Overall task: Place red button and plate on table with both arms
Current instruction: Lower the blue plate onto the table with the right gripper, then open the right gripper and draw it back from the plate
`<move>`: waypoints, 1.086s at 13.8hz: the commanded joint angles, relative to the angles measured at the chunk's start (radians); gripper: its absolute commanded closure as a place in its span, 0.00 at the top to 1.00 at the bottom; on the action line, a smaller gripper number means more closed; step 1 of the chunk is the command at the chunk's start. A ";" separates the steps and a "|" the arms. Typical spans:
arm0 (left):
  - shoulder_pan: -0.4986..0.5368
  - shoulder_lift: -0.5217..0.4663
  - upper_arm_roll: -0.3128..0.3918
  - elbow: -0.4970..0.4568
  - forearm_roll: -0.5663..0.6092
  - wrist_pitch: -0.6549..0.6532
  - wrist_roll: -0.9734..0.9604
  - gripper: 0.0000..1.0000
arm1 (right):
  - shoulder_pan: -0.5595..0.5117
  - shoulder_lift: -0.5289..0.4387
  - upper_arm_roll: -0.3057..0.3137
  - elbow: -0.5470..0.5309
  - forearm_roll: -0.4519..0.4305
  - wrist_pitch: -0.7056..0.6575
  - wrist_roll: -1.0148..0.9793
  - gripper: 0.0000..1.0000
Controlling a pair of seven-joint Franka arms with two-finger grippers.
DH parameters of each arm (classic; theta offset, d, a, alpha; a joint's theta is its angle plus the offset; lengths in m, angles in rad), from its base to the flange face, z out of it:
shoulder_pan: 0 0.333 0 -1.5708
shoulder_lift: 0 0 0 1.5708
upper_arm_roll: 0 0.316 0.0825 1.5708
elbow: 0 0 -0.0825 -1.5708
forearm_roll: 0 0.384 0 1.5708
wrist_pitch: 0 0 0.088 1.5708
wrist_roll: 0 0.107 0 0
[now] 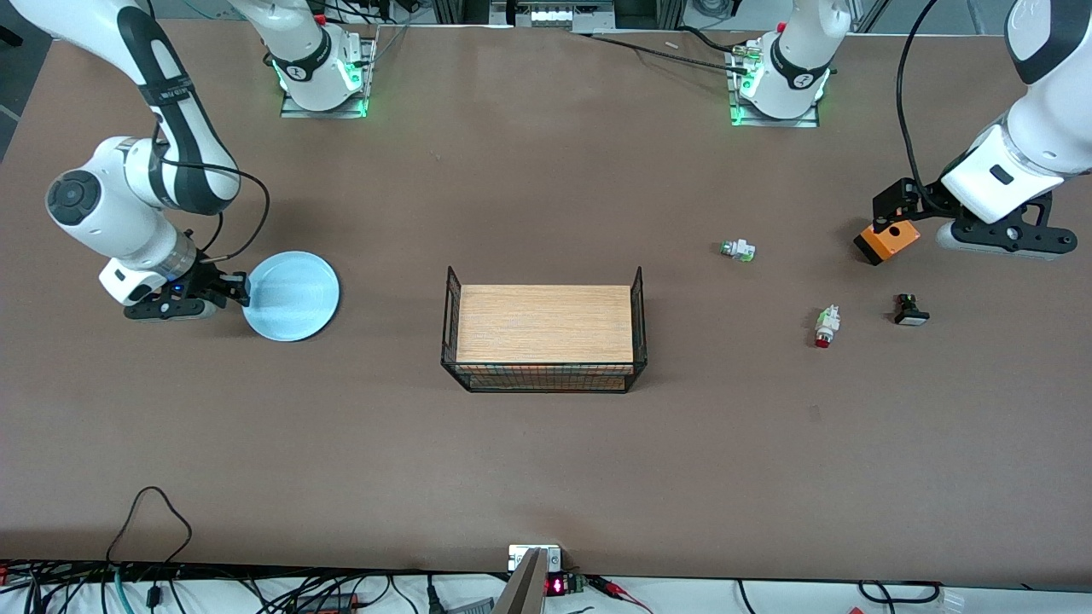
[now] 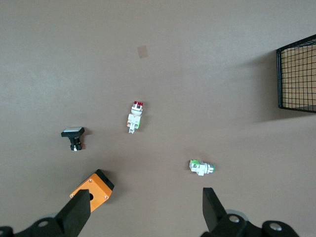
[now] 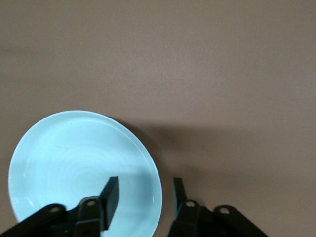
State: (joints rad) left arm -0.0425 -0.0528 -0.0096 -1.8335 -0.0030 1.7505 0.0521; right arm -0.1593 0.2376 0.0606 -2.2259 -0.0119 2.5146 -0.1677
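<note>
Straddling the plate's (image 3: 84, 168) rim, my right tool (image 1: 241, 288) has one finger inside and one outside, not visibly pinching; the plate lies flat on the worktop (image 1: 546, 460) toward the right arm's end from the wire tray (image 1: 543, 339). My left tool (image 2: 143, 210), spread wide and grasping nothing, hovers toward the left arm's end from that tray, where the red button (image 1: 825, 327) lies (already on the worktop). Lifting away carelessly could drag the plate; descending could knock the orange box (image 1: 888, 241).
</note>
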 commanded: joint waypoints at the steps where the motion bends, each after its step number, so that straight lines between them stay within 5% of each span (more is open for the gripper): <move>1: 0.006 -0.012 -0.004 0.005 0.015 -0.019 0.020 1.00 | -0.008 -0.037 0.019 0.156 0.000 -0.246 0.013 1.00; 5: 0.006 -0.012 -0.006 0.006 0.015 -0.026 0.020 1.00 | 0.021 0.009 0.021 0.516 0.001 -0.656 0.017 1.00; 12: 0.006 -0.013 -0.006 0.007 0.015 -0.029 0.020 1.00 | 0.128 0.008 0.010 0.765 -0.013 -0.916 0.131 1.00; 15: 0.006 -0.013 -0.006 0.007 0.015 -0.029 0.020 1.00 | 0.242 0.008 -0.121 0.877 -0.007 -1.049 0.126 1.00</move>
State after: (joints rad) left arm -0.0423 -0.0551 -0.0096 -1.8335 -0.0029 1.7407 0.0521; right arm 0.0042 0.2268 0.0380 -1.4481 -0.0123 1.5623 -0.0439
